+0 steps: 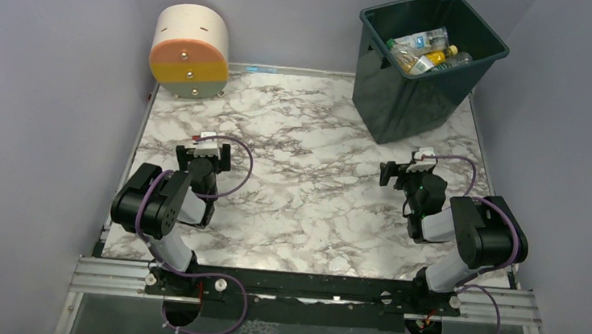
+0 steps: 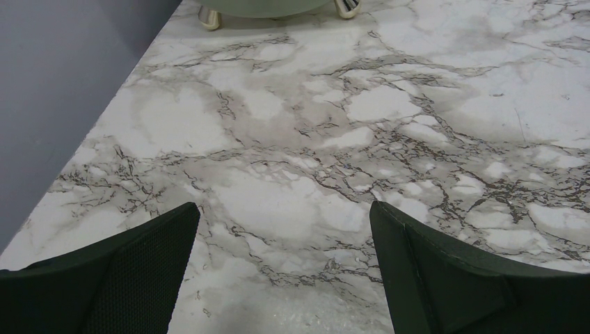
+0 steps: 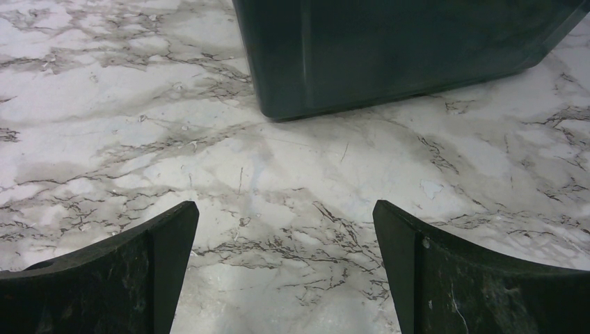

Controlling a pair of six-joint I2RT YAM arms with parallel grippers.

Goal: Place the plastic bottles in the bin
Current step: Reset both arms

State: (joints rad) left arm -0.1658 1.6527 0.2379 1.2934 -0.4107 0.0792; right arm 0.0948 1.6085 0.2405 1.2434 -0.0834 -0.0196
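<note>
At the near edge, your two arms sit folded on the rail [image 1: 307, 285], elbows high and wrists pointing away from you.

Your left gripper [image 1: 204, 156] is released, jaws spread wide with nothing between them. Its wrist view shows only bare marble table [image 1: 307, 192] between the two dark fingers [image 2: 132, 278]. Your right gripper [image 1: 409, 174] is likewise spread wide and grasps nothing; marble shows between its fingers [image 3: 473, 285] too. Both grippers hover low over the middle of the table, well apart from each other.

Beyond the left gripper, in the far left corner, a small rounded chest of drawers stands on its feet against the walls, its flat face with the orange and yellow bands towards you.

Beyond the right gripper, in the far right corner, stands the bin [image 1: 403, 104], upright on the table. From the right wrist you see its dark lower wall and near corner straight ahead. The bottles [image 1: 426, 51] lie piled inside it, clear plastic with orange liquid and pale labels showing; how many there are you cannot tell.
</note>
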